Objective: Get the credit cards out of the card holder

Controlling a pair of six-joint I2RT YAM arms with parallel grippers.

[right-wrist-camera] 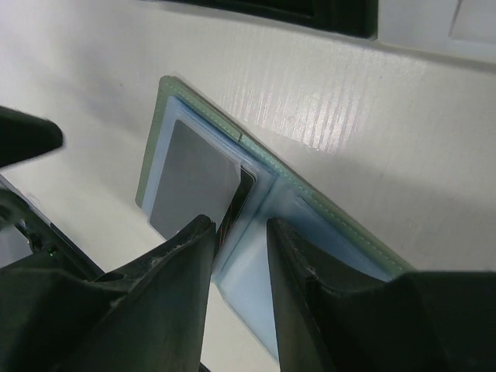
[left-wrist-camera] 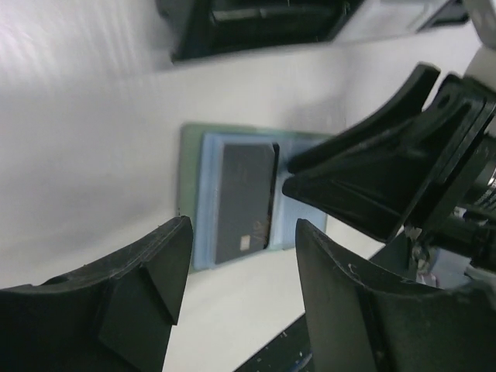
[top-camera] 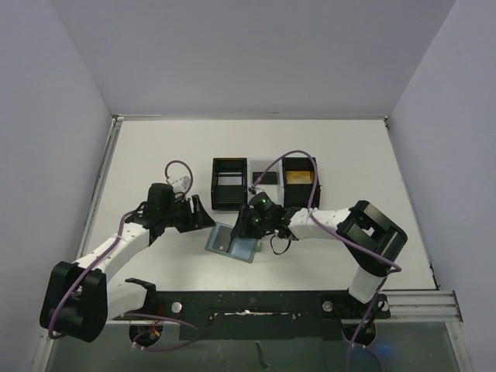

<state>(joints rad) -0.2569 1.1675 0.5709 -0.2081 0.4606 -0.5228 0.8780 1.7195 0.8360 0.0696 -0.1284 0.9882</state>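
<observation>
With the left gripper [top-camera: 203, 217] released, empty and just beside the card holder [top-camera: 229, 246] instead of pinning it, expect drag on that open holder, flat on the table [top-camera: 155, 147] between both grippers. Cannot tell whether the right gripper [right-wrist-camera: 238, 225], narrowed over the edge of the black card [left-wrist-camera: 244, 201] in its pocket by the fold, truly pinches it. Risks hauling the holder up too, or slipping off.

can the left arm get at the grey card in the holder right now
probably not: the right gripper sits over the holder and card, crowding the open left gripper beside it
</observation>
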